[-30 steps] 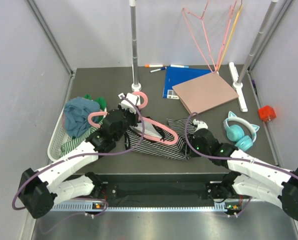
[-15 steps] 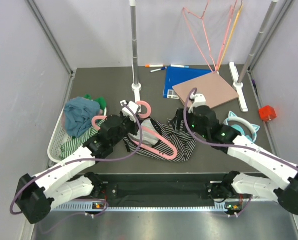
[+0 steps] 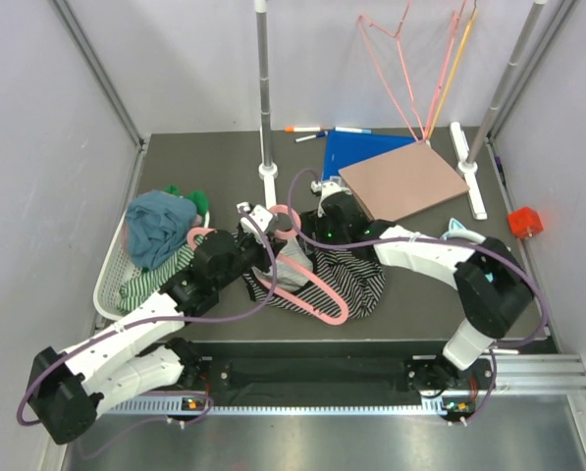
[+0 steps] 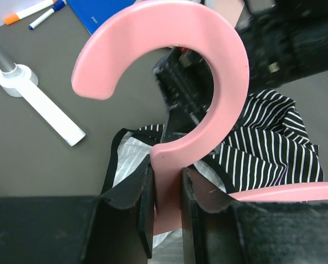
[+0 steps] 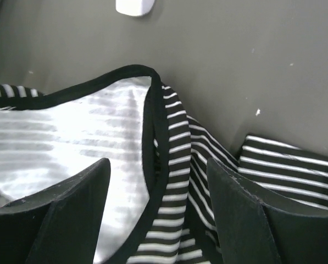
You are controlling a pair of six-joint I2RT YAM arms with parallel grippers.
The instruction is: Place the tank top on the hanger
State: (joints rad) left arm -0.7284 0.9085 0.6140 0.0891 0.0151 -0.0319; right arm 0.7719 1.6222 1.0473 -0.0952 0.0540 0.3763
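Bare dark counter [image 3: 175, 177] shows over the far-left quarter and in a strip between the tank top [image 3: 356, 280] and the near edge. Another bare stretch runs right toward the teal headphones [image 3: 459, 228], which the right arm partly hides. A white basket [image 3: 109, 285] holding a teal cloth [image 3: 155, 226] takes up the left edge. The far right carries a blue folder [image 3: 346, 157] under a brown board [image 3: 402, 182]. A white pole base [image 3: 268, 177] stands just beyond the hook of the hanger [image 4: 229, 60].

The tank top lies bunched at the counter's middle. Its fine black-and-white stripes face outward on the right, a paler inner face is turned up on the left, and dark binding runs along the edges. The heap stretches roughly left to right.

The hanger, thick glossy pink, lies over it. Its long axis slants from the left, behind the left arm, toward the near right, and its hook points to the far side. Whether any strap is threaded on its arm cannot be told.

The left claw [image 4: 166, 181] is clenched on the hanger's neck just below the hook. The right claw [image 5: 158, 170] is released. Its fingers [image 5: 251, 220] are spread either side of a dark-bound edge of the tank top, with striped cloth beneath them.
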